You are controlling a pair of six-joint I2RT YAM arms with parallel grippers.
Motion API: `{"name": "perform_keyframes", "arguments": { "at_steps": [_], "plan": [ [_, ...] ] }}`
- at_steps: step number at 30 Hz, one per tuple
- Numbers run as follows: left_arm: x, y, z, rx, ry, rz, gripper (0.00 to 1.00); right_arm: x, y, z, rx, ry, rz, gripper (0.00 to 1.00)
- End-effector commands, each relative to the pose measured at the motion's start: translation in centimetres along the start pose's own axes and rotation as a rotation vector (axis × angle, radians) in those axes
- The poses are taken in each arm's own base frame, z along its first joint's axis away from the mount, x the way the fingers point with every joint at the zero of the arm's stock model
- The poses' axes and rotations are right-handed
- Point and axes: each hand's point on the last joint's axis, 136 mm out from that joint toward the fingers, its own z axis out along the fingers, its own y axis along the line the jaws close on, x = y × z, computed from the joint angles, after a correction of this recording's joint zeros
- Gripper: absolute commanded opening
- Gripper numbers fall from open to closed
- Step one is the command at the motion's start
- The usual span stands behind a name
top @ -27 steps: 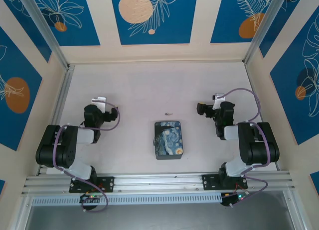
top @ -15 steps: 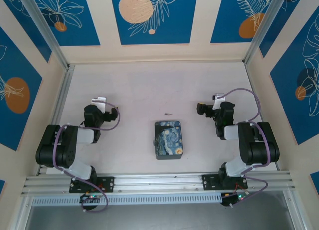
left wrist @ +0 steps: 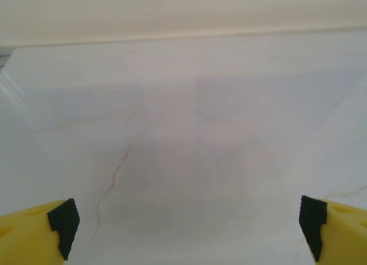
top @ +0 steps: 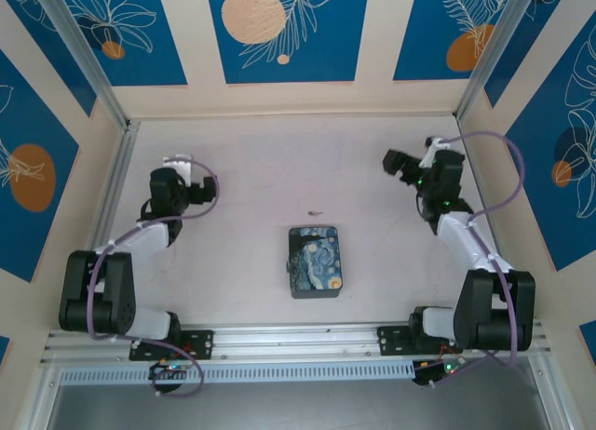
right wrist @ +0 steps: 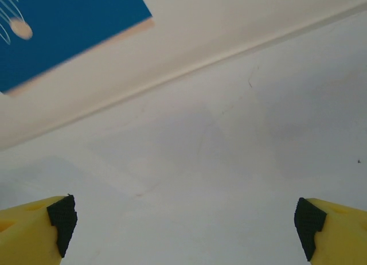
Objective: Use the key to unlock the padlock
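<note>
The key (top: 316, 212) is a thin grey sliver lying on the white table just beyond the painted box (top: 315, 262). A small silvery bit at the box's left edge looks like the padlock (top: 288, 268), though it is too small to be sure. My left gripper (top: 173, 172) is far left of the key, pointing toward the back wall. Its yellow fingers (left wrist: 34, 233) stand wide apart over bare table, so the left gripper (left wrist: 186, 230) is open and empty. My right gripper (top: 397, 161) hovers at the back right and the right gripper (right wrist: 186, 219) is likewise open and empty.
The dark box with the swirly blue-yellow lid sits mid-table between the arms. Metal rails (top: 112, 188) and patterned walls (top: 279, 95) close in the left, right and back sides. Bare white table (left wrist: 189, 133) lies ahead of both grippers.
Both arms have stretched out from folded poses. The left gripper moved a little toward the back; the right gripper moved back and to the right. Box and key stayed put.
</note>
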Motion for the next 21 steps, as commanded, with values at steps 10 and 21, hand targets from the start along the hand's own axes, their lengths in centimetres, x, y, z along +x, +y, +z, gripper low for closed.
{"name": "perform_keyframes", "arguments": {
  "at_steps": [10,21],
  "plan": [
    [4.4,-9.1,-7.0,0.167,0.427,-0.388,1.0,19.4,6.1,-10.1,-0.127,0.65,0.358,0.92],
    [6.5,-14.1,-9.4,0.227,0.472,-0.315,1.0,28.3,6.0,-14.3,-0.094,0.72,0.413,0.86]
  ]
}}
